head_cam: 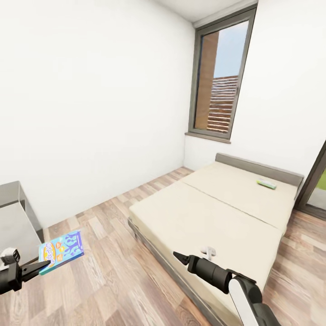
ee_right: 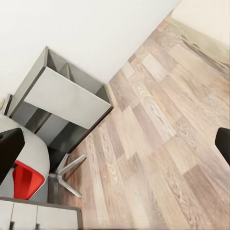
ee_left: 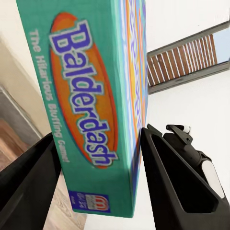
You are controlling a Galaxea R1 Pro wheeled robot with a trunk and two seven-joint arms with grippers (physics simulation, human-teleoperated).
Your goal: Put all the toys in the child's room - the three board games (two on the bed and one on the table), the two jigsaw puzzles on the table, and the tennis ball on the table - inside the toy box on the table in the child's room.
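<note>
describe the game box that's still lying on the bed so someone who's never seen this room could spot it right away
Find the wide beige bed under the tall window. Near its grey headboard lies a small, thin, flat board game, green and white. It is the sole colourful item on the plain mattress.

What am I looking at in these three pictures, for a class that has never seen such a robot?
It is a simulated two-armed robot in a bedroom. The wide picture comes from its head camera: the bed carries a green board game near the headboard. The left gripper is shut on a blue Balderdash game box; the left wrist camera shows that box between black fingers. The right gripper is over the bed edge, open and empty. Its wrist camera looks down at the wood floor and a grey cabinet.
</note>
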